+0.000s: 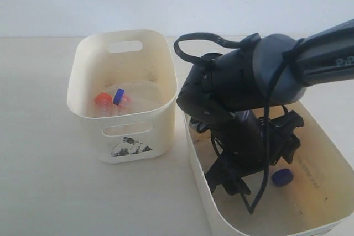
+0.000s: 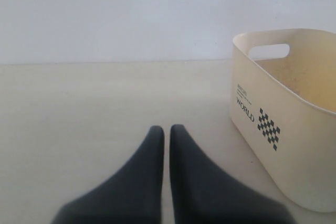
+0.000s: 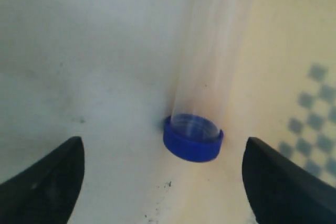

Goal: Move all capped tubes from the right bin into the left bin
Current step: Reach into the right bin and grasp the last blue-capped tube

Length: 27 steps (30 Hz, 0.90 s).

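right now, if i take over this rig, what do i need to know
Left gripper: shut, empty, above the table.
Right gripper: open, down in the right bin, fingers either side of a blue-capped tube, not gripping yet.
Done: the left bin holds what look like three tubes, two orange caps and one blue cap.
Left: grip that last tube and carry it to the left bin.
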### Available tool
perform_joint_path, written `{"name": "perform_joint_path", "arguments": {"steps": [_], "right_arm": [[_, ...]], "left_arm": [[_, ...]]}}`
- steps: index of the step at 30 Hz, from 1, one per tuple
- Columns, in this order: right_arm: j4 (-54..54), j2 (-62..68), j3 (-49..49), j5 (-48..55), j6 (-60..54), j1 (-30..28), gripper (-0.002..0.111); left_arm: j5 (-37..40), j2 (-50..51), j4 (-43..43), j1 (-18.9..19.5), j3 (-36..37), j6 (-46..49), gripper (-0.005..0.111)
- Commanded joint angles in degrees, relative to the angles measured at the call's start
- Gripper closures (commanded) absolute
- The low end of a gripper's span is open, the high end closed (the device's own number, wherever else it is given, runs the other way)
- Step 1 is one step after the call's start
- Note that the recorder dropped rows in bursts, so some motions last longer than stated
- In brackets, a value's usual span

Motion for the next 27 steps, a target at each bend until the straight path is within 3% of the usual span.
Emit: {"name": "perform_joint_path", "arguments": {"steps": [1, 9, 14, 18, 22, 27], "right_arm": [[-0.5, 1.8, 0.1, -2.3, 0.2, -1.8, 0.031], [1.1, 2.2, 0.1, -4.4, -2.9, -7.6, 0.034], [2.9, 2.2, 0.1, -8.2, -3.6, -8.7, 0.067], [2.2, 2.2, 0.1, -8.1, -3.3, -8.7, 0.086], [0.6, 2.2, 0.1, -5.8, -0.3, -8.7, 0.084], [0.3, 2.2, 0.1, -5.7, 0.6, -8.7, 0.073]], "left_arm": [[-0.5, -0.2, 0.1, 0.1, -0.2, -0.4, 0.102], [-0.5, -0.2, 0.1, 0.1, -0.2, -0.4, 0.102], [-0.5, -0.2, 0.1, 0.1, -0.2, -0.4, 0.102], [-0.5, -0.2, 0.1, 0.1, -0.2, -0.4, 0.102], [-0.5, -0.2, 0.1, 0.1, -0.2, -0.4, 0.102], [-0.5, -0.2, 0.1, 0.1, -0.2, -0.4, 0.102]]}}
